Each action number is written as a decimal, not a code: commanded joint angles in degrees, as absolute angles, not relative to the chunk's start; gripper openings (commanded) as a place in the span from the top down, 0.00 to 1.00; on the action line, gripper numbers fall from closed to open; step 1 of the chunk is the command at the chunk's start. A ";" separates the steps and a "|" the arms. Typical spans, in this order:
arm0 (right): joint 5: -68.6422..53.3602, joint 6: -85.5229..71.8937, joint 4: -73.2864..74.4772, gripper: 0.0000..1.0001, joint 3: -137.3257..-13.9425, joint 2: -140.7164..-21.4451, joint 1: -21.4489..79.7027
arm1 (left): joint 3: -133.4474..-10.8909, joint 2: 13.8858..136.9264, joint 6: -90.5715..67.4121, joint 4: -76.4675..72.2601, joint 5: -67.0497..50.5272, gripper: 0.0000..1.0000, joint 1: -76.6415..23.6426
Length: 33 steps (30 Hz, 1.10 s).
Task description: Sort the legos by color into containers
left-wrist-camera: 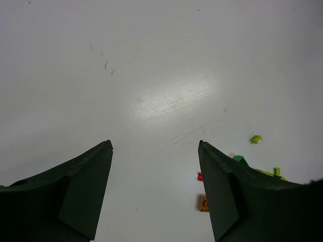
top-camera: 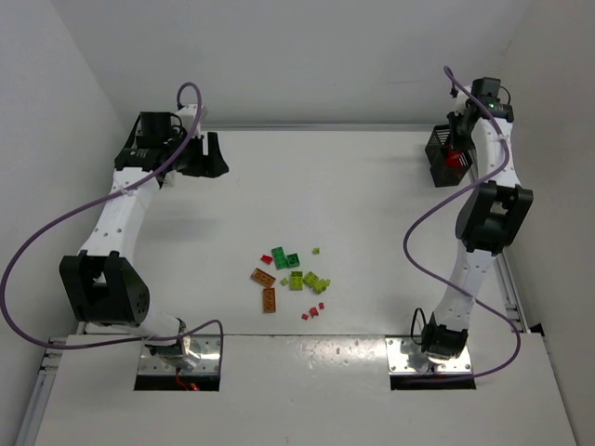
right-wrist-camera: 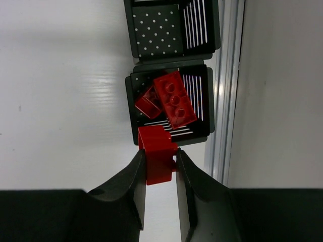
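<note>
At the far right of the white table (top-camera: pixel 372 200), the right gripper (right-wrist-camera: pixel 159 154) is clenched on a red brick (right-wrist-camera: pixel 156 141), pinning it between both fingers. The wrist camera shows the brick right at the near rim of a black bin (right-wrist-camera: pixel 196 96) with a slatted floor. Inside that bin lie a long red brick (right-wrist-camera: pixel 174 99) and, touching its left side, a smaller red brick (right-wrist-camera: pixel 148 105). Just beyond the bin stands a second dark compartment (right-wrist-camera: pixel 159 30) with a dotted floor. The pictures do not settle whether it is a separate container. A metal rail (right-wrist-camera: pixel 227 101) runs along the table's right edge beside both.

Across the table at the far left, the left gripper (left-wrist-camera: pixel 155 146) hangs released, its jaws spread wide over bare tabletop with nothing between them.

The loose bricks (top-camera: pixel 293 279) lie scattered in the middle of the table, towards the near edge and well apart from both grippers. Among them are two orange bricks (top-camera: pixel 265 288) on the left and green bricks (top-camera: pixel 283 258) at the far side. Lime bricks (top-camera: pixel 312 281) cluster on the right, and a few small red pieces (top-camera: pixel 310 314) sit nearest the arms' bases. Purple cables (top-camera: pixel 56 232) loop along both arms.
</note>
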<state>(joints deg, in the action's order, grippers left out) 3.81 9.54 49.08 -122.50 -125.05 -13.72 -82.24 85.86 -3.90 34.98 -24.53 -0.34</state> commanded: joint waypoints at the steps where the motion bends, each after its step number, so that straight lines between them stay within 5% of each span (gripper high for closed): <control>1: 6.77 10.20 46.23 1.00 -124.89 -125.59 -13.71 | -83.58 85.34 -3.78 32.78 -24.43 0.25 -0.70; 13: 10.55 9.05 42.28 1.00 -126.12 -128.93 -13.71 | -83.58 85.34 -4.31 32.78 -24.43 0.24 -0.70; 20: 11.78 8.53 41.04 0.65 -126.12 -130.08 -13.71 | -83.58 85.34 -3.78 32.78 -24.43 0.23 -0.70; 27: 12.66 8.00 41.75 0.50 -123.93 -127.45 -12.39 | -83.58 84.82 -3.25 32.78 -25.05 0.22 -0.70; 33: 0.49 7.21 47.53 0.50 -116.57 -113.34 -10.72 | -80.68 81.75 5.08 35.58 -32.78 0.22 -3.32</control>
<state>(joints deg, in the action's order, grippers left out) 8.78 8.29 44.75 -119.37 -125.93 -12.12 -81.47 85.38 -0.56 34.68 -27.51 -0.58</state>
